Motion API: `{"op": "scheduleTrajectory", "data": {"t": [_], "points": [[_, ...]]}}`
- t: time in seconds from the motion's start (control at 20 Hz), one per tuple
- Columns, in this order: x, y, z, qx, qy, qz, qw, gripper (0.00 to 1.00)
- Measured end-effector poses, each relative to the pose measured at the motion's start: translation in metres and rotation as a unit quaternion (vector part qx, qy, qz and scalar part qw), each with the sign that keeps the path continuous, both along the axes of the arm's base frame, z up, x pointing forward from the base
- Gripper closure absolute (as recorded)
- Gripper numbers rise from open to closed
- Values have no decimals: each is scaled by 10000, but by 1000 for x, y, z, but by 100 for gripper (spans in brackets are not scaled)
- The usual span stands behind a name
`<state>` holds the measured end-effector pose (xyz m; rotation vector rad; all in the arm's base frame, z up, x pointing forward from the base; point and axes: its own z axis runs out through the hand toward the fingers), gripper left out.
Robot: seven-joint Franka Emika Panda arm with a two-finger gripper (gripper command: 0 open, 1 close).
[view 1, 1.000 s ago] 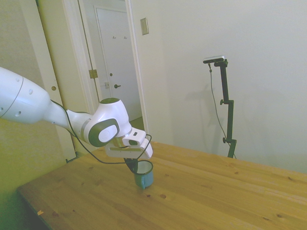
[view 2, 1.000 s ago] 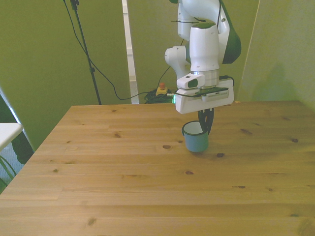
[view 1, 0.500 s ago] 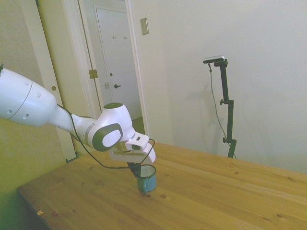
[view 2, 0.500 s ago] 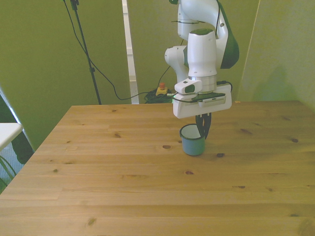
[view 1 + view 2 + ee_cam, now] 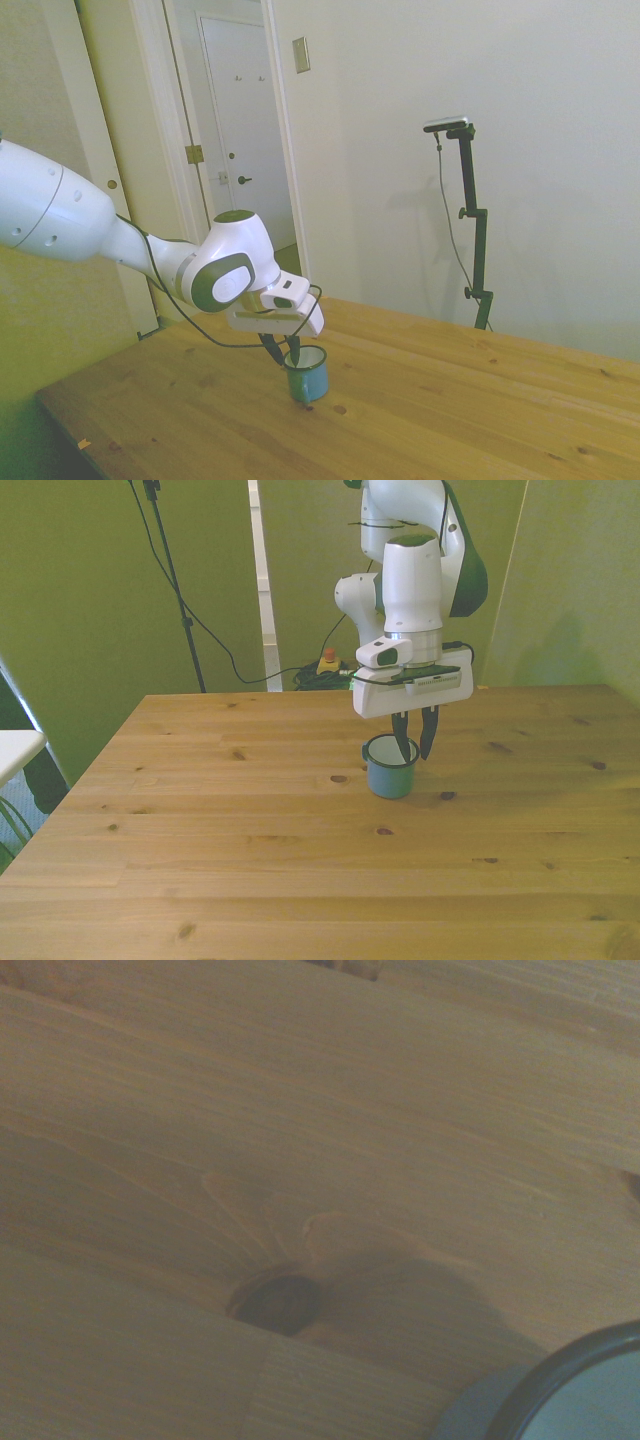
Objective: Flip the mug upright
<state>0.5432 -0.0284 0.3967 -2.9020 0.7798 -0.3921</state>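
now the mug point(image 5: 391, 770) stands upright beneath the parted gripper point(image 5: 414, 750).

Only one obstacle on the table point(image 5: 200, 860): a mug point(image 5: 391, 769) standing upright, mouth up, toward the far edge and a little to the front view's right of the middle. Directly over it, the gripper point(image 5: 414, 750), fingers parted, one tip inside the rim, the other just outside its far side, so no way in from above there. Bare boards on every other side of the mug, out to the near edge, both side edges and all corners.
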Motion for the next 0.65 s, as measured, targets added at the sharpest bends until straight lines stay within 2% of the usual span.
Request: {"op": "scheduleTrajectory", "data": {"t": [0.25, 0.65], "points": [[-17, 9, 25, 3, -196, 46, 9998, 0], [-74, 53, 47, -57, -387, 313, 9987, 0]]}}
